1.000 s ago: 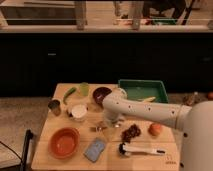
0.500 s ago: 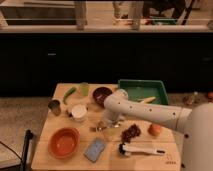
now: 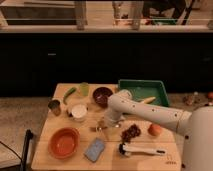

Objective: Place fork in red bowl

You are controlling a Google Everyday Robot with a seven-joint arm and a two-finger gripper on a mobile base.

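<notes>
The red bowl is wide, orange-red and empty, and it stands at the front left of the wooden table. My gripper hangs low over the table's middle, at the end of the white arm that reaches in from the right. It is to the right of the red bowl and a little behind it. A small greyish piece that may be the fork lies right at the gripper. I cannot tell whether it is held.
A dark maroon bowl, a small white bowl, a can, a green cup and a green tray stand behind. A blue sponge, a white-handled brush, a dark red cluster and an orange fruit lie in front.
</notes>
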